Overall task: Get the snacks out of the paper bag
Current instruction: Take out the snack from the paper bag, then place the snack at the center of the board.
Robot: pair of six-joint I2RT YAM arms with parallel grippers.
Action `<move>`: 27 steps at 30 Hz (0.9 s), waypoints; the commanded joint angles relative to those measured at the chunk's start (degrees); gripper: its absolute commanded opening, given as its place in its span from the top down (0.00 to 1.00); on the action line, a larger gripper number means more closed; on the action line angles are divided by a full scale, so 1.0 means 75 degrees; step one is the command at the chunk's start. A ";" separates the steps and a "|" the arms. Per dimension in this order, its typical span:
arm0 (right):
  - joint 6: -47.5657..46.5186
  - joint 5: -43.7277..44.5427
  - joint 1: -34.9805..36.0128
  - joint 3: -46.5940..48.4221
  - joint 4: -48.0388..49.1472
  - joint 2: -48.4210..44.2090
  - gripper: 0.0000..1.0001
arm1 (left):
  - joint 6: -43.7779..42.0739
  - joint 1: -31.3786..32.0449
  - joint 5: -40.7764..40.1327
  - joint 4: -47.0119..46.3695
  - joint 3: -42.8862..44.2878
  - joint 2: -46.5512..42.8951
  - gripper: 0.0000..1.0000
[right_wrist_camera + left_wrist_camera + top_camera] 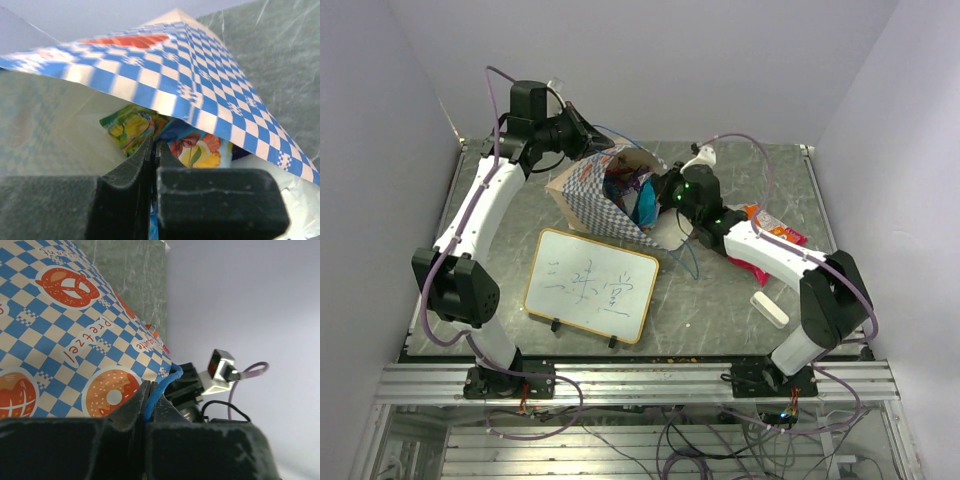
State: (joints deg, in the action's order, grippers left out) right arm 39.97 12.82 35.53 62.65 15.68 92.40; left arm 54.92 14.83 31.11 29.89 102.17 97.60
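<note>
Tan paper bag (582,200): left jaws pinch blue cord (156,389); right jaws closed at mouth, snacks (131,127) ahead; whiteboard (590,285) just beside.

Overhead; both wrists near paper bag (588,205)

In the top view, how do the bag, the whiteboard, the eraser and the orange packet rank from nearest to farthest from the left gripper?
Measured from the left gripper:
1. The bag, right at the gripper, its blue cord pinched in the jaws.
2. The whiteboard, in front of the bag, toward the arm bases.
3. The orange packet, on the right side beside the right arm.
4. The eraser, near the right front corner.
</note>
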 commanded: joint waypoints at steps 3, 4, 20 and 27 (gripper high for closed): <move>-0.1142 0.0100 -0.0043 0.0950 0.0141 -0.0965 1.00 | -0.0046 0.0015 0.0064 -0.0197 -0.0098 -0.0177 0.93; -0.1247 0.0097 -0.0030 0.1068 0.0016 -0.1038 1.00 | -0.0059 0.0015 0.0075 -0.0189 -0.0115 -0.0165 0.93; -0.2978 0.0995 -0.0078 0.1624 -0.2396 -0.3324 1.00 | -0.0343 0.0015 -0.0016 0.0316 0.0056 -0.0065 0.93; -0.2417 0.2065 -0.0572 0.1580 -0.3277 -0.3745 1.00 | -0.0337 0.0015 -0.0055 0.0407 -0.0029 -0.0165 0.93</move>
State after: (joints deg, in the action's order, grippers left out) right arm 19.68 22.39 34.09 71.59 -10.46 66.52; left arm 53.39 14.98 31.14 31.83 101.49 97.60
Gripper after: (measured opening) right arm 0.017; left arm 0.075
